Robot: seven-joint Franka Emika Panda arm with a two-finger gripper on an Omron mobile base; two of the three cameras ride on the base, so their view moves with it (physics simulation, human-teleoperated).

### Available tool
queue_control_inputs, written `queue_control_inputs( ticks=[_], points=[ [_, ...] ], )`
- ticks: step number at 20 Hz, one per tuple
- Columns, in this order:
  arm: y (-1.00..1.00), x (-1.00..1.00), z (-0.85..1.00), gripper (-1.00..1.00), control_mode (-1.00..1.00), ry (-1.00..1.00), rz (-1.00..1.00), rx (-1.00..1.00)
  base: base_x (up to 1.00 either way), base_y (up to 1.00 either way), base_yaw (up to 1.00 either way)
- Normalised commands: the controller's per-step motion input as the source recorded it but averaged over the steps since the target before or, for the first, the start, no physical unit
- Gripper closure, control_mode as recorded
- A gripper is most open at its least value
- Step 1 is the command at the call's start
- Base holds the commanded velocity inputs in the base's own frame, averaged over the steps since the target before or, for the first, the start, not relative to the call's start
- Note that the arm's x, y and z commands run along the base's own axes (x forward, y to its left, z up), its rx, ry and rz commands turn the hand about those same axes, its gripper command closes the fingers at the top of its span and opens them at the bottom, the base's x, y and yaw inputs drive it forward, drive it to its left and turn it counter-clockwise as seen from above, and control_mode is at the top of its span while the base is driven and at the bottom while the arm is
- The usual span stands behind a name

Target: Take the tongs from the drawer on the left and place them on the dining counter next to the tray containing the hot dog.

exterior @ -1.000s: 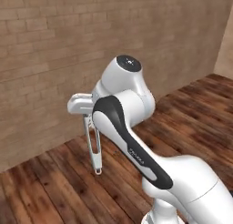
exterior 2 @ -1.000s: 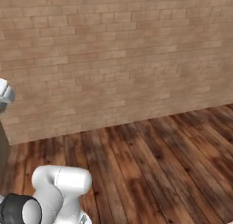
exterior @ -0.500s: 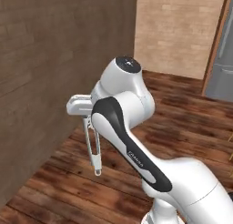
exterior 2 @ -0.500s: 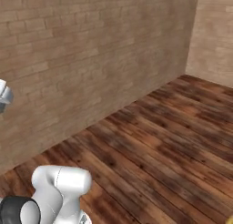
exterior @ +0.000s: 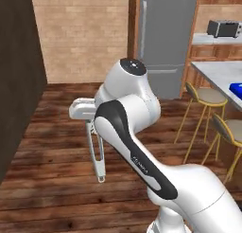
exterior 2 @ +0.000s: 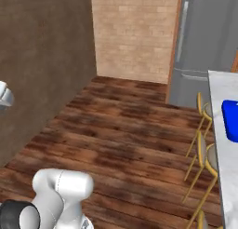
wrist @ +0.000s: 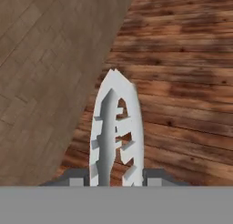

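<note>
The gripper [exterior: 90, 124] is pinching the tongs [exterior: 96, 149], which hang straight down from it above the wooden floor [exterior: 56, 151], loop end lowest. In the left base view they show beside the bent white arm, well clear of the boards below. The hand view looks down along the tongs [wrist: 114, 132]: their two toothed arms come together in a point between the fingertips [wrist: 157, 176], with floor planks on the right and a brick wall [wrist: 41, 82] on the left.

The left base view shows a grey fridge [exterior: 163, 38] at the far end, two stools [exterior: 204, 97] and, at the right edge, the dining counter [exterior: 218, 72] with a corner of the blue tray [exterior: 236, 90] on it. A toaster [exterior: 222, 27] sits on a farther counter. The right base view shows more of the tray [exterior 2: 230, 120] on the counter [exterior 2: 228, 167], near its left edge, with stools [exterior 2: 204, 153] tucked along that edge.

Between the dark wall [exterior 2: 42, 60] on the left and the stools lies a wide stretch of open floor [exterior 2: 125, 130].
</note>
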Motion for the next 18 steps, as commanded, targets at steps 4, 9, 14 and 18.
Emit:
queue_control_inputs(
  ticks=[4,9,14,18],
  points=[
    [0.00,0.00,0.00,1.00,1.00,0.00,0.00,0.00,0.99,0.07,-0.77],
    [0.00,0.00,0.00,1.00,1.00,0.00,0.00,0.00,0.71,0.24,-0.77],
    [0.00,0.00,0.00,1.00,1.00,0.00,0.00,0.00,0.36,0.76,-0.77],
    [0.00,0.00,0.00,1.00,1.00,0.00,0.00,0.00,0.33,0.74,-0.76]
  ],
)
